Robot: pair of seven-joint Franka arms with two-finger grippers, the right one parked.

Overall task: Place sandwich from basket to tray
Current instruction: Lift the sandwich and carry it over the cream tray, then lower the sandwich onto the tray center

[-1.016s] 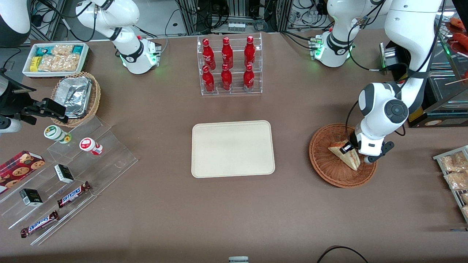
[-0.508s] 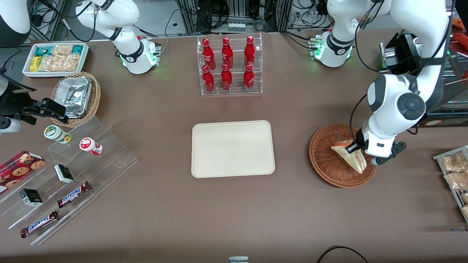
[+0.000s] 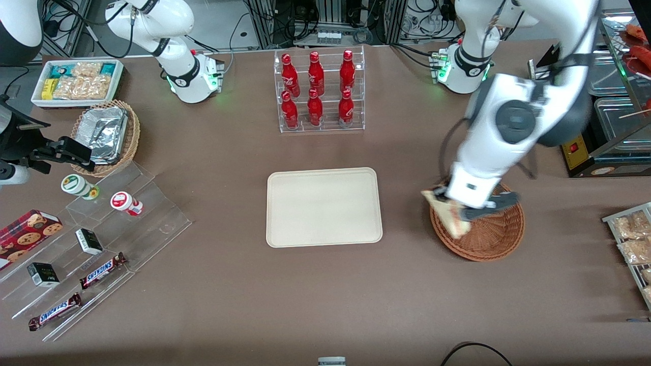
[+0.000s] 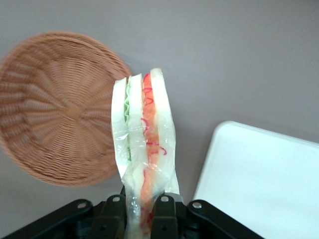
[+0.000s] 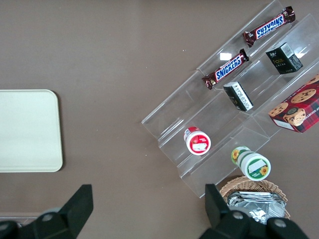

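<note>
One sandwich [image 4: 142,149] is the whole load here, and the gripper [image 4: 141,214] has it: in the left wrist view the two black fingers [image 4: 113,211] are closed on the narrow end of the wedge, with its clear wrap pressed between them, and the layers of pale bread, green and red filling stand up away from the jaws. Nothing else is in the grip.

Just under the sandwich is the basket [image 4: 55,107], which shows only bare woven wicker, so the lifting step looks finished. In the front view the gripper [image 3: 460,208] hangs over the basket's [image 3: 488,239] rim on the side toward the tray [image 3: 324,207], and the sandwich [image 3: 446,215] sticks out past that rim, clear of the wicker. I judge that the step in hand is the carry from basket to tray.

The tray lies on the brown table [image 3: 325,295], near the basket but apart from it, and its cream surface is free. Farther from the front camera stands a clear rack of red bottles [image 3: 317,90], well away from the path.

The next move calls for travelling sideways until the sandwich is fully inside the tray's rim, then lowering it close to the surface before the fingers let go, because the wedge is held only by one end and may tip.
</note>
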